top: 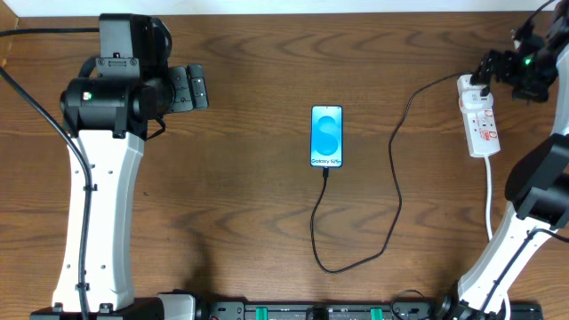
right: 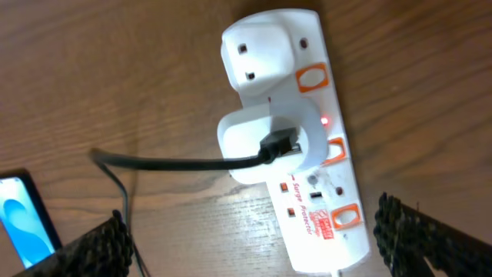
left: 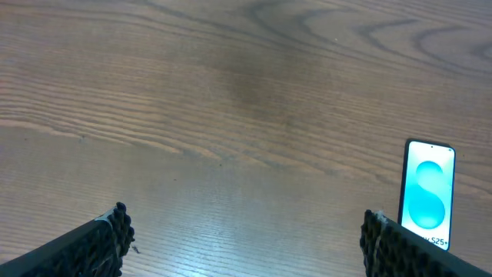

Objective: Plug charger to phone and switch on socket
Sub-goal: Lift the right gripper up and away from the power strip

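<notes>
The counter is dark brown wood with a long flowing grain and a dull sheen. The phone lies flat near its middle, a slim rectangle with rounded corners and a thin black rim. Its glossy screen is bright blue with a deeper blue curved shape, and dark lettering runs along the near end.

The charger is a thin black cable with a matte look. Its small plug tip meets the near short edge of the phone. From there the cable drops toward the near side, loops round to the right and climbs to the far right.

There it ends in a black plug pushed into a white adapter, a smooth rounded block seated in the socket. The socket is a glossy white plastic strip with rounded ends, lying at the far right of the counter, well apart from the phone. It has orange-red rocker switches along one side, red print on its face, and a tiny red light glowing beside the adapter. A white cord leaves its near end.

The right pincer hangs over the socket with its rough black fingers spread wide, gripping nothing. The left pincer sits at the far left, also spread wide and holding nothing, above bare wood with the phone off to its right.
</notes>
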{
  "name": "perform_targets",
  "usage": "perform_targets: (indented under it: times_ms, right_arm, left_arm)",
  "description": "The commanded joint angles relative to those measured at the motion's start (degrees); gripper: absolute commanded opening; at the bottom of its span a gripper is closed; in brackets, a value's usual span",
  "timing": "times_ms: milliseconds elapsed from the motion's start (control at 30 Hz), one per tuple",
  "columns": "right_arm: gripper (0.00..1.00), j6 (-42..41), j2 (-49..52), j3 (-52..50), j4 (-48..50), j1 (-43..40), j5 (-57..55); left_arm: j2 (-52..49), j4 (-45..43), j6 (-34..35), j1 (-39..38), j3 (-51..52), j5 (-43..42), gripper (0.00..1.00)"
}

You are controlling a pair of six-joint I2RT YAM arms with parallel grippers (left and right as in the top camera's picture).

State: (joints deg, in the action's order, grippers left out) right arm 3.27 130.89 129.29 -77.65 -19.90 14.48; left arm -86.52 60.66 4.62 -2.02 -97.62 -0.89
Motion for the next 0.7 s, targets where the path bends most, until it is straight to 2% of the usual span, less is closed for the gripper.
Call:
perform_targets:
  times_ms: [0, 267, 667]
  right_arm:
    - [0.99, -1.18, -0.17, 4.63, -2.69, 0.22, -1.4]
    - [0.99, -2.38, -0.5, 13.14, -8.24, 1.99, -1.29]
    - [0.99, -2.38, -1.88, 13.31, -8.48, 4.24, -1.29]
  left_arm:
    - [0.04, 0.15, -0.33, 0.17, -0.11, 0.94, 0.96]
    - [0.04, 0.17, -0.33, 0.17, -0.11, 0.94, 0.96]
    - [0.04, 0.15, -0.33, 0.17, -0.11, 0.94, 0.96]
